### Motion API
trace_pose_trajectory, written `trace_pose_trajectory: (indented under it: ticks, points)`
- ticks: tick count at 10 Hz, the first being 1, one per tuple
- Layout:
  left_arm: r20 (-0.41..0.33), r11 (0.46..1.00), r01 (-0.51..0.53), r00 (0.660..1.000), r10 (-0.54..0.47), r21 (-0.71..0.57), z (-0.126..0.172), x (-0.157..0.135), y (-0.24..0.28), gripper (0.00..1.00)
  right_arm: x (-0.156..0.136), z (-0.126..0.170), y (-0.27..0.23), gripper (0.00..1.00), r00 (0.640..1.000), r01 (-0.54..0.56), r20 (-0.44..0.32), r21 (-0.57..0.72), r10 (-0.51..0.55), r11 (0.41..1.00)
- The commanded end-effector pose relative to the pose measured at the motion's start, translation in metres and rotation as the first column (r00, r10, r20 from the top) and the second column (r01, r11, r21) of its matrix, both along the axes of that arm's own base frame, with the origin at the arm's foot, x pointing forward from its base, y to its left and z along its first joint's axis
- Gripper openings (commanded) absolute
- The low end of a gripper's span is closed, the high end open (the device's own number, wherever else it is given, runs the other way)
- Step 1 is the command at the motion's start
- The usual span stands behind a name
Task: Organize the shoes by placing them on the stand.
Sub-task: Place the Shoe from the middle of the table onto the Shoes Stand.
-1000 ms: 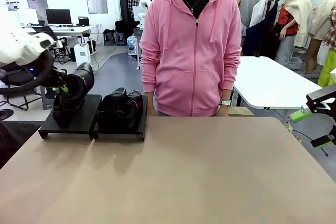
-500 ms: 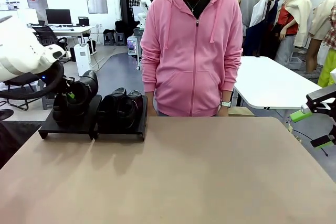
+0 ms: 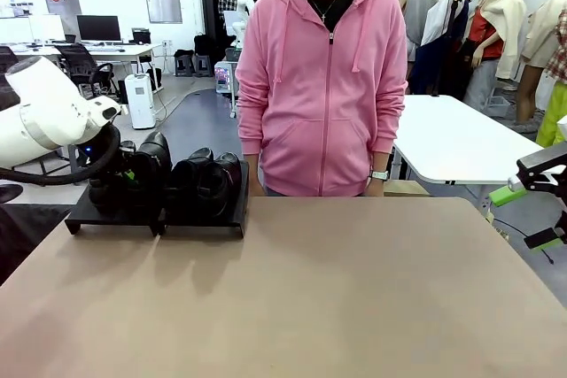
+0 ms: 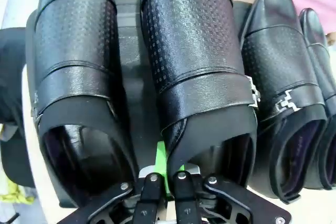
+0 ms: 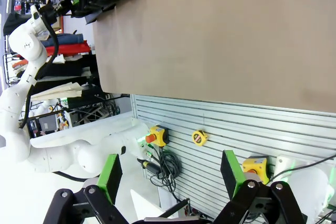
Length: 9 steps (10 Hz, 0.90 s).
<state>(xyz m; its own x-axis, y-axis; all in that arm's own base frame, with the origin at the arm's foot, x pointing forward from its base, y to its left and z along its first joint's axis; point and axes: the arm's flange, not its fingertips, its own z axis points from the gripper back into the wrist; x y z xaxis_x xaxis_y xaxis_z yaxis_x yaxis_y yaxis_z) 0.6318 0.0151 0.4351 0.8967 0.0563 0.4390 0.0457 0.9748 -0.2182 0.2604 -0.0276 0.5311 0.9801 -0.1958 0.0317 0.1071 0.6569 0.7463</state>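
1. Left gripper (image 4: 164,179) is clamped on the heel rim of one shoe (image 4: 197,72), resting on the left stand (image 3: 111,212).
2. Right gripper (image 5: 170,174) hangs wide open off the tabletop (image 3: 292,298) — holding nothing.
3. Three more shoes (image 3: 205,185) sit on the stands — one beside the gripped shoe, two on the right platform.

The left arm comes in from nine o'clock in the front view, its white wrist angled down toward the far left corner of the bench. Its left end effector (image 4: 164,179) is clamped tight, fingers pinching a shoe's heel rim. The right end effector (image 5: 170,179) hangs at three o'clock, beyond the bench edge, green pads spread wide apart.
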Motion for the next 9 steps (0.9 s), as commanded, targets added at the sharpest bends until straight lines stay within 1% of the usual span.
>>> trace_pose_trajectory:
  ticks: [1,2,3,5,6,7,8,9]
  points:
    - [0.009,1.0,-0.018,1.0,0.018,0.007,0.011,0.004,0.004,0.0,0.001,0.001,0.0,1.0,1.0,-0.015,0.021,0.021,0.015,1.0]
    - [0.004,0.999,-0.035,0.999,0.035,0.016,0.011,0.005,0.004,0.49,0.001,0.001,0.0,1.0,1.0,-0.015,0.021,0.021,0.015,1.0]
    - [0.003,0.999,-0.027,1.0,0.027,0.028,0.01,0.004,0.003,1.0,0.001,0.001,0.0,1.0,1.0,-0.015,0.021,0.021,0.015,1.0]
    - [0.002,0.999,-0.022,1.0,0.022,0.049,0.013,0.0,-0.003,1.0,0.001,0.001,0.0,1.0,1.0,-0.015,0.021,0.021,0.015,1.0]
    - [0.021,0.999,-0.009,1.0,0.008,0.052,0.021,-0.008,-0.006,1.0,0.001,0.001,0.0,1.0,1.0,-0.015,0.021,0.021,0.015,1.0]
    - [0.047,0.998,0.01,0.999,-0.013,0.056,0.033,-0.019,-0.01,1.0,0.001,0.001,0.0,1.0,1.0,-0.015,0.021,0.021,0.015,1.0]
    - [0.061,0.997,0.039,0.997,-0.043,0.066,0.054,-0.038,-0.018,1.0,0.001,0.001,0.0,1.0,1.0,-0.015,0.021,0.021,0.015,1.0]
    - [0.042,0.993,0.079,0.996,-0.083,0.091,0.073,-0.061,-0.027,1.0,0.001,0.001,0.0,1.0,1.0,-0.015,0.021,0.021,0.015,1.0]
